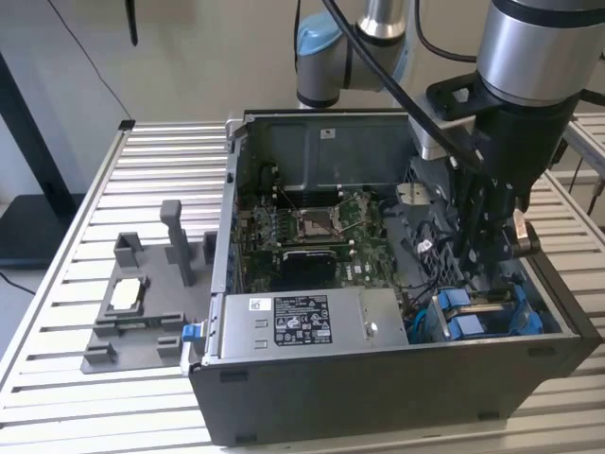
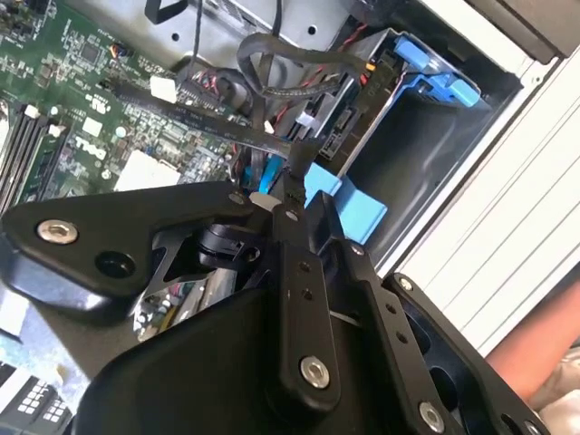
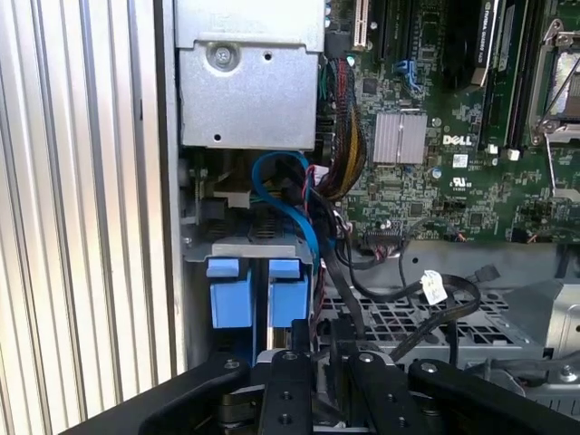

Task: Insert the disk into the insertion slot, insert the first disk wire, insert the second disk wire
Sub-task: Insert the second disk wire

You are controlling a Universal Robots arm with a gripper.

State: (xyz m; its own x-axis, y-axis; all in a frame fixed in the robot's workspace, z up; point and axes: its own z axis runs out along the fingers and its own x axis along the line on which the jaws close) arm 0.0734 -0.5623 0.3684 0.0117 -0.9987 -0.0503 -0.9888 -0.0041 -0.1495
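I have the claw [image 2: 292, 186] down inside the computer case [image 1: 378, 397], just above the insertion slot [image 1: 482, 317] in the corner next to the power-supply box [image 1: 312, 326]. The disk [image 3: 256, 292] already sits in that slot: its blue carrier tabs show beside the power-supply box in the first wrist view, and the blue frame shows in the second wrist view too. The claw's fingers look nearly closed, pinching what seems to be a dark cable connector [image 2: 294, 161], though I cannot be sure of the grip. To do this well, I judge the connector must stay square to the drive's socket and go in straight, without twisting. Room is tight: the case wall lies close beside the slot, a tangle of black and blue wires [image 3: 299, 208] crowds the space between slot and motherboard [image 3: 453, 136], and the slatted bench [image 1: 57, 378] offers free space only outside the case.
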